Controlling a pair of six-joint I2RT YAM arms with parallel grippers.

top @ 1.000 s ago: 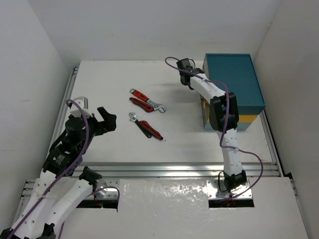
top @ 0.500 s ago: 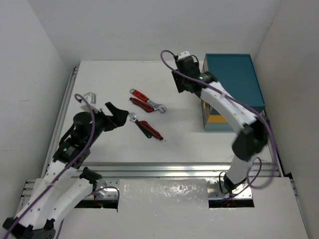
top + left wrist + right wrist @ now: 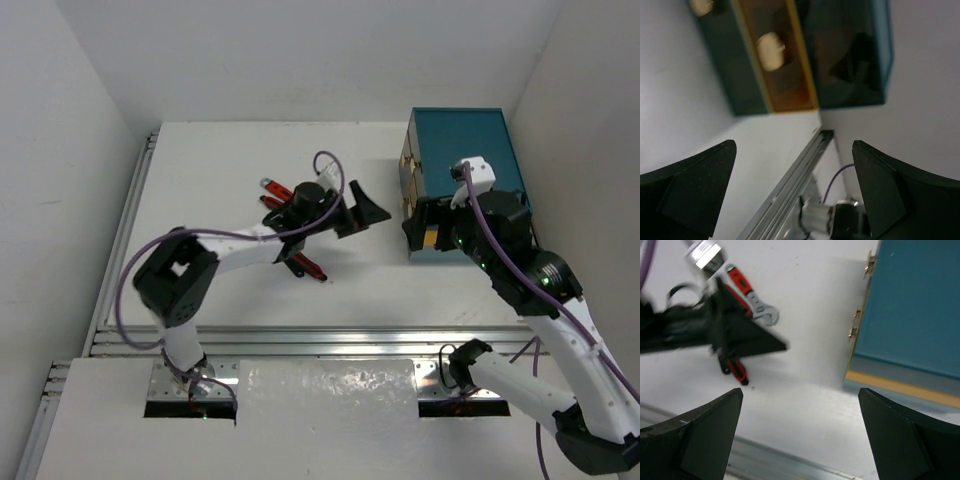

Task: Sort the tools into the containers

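The teal box [image 3: 465, 165] stands at the right, its brass latches [image 3: 857, 322] and yellow lower band [image 3: 900, 385] on the front. Red-and-black adjustable wrenches [image 3: 308, 266] lie mid-table, partly hidden under my left arm; one shows whole in the right wrist view [image 3: 752, 296]. My left gripper [image 3: 365, 212] is open and empty, held above the table just right of the wrenches and facing the box front [image 3: 755, 75]. My right gripper [image 3: 420, 228] is open and empty in front of the box's near-left corner. No screwdrivers show.
An aluminium rail [image 3: 330, 340] runs along the table's near edge. White walls close in the left, back and right sides. My left arm [image 3: 250, 240] stretches low across the table's middle.
My left arm has swung from the left side across the wrenches toward the box. My right arm has pulled back from the box's far-left corner to its front.
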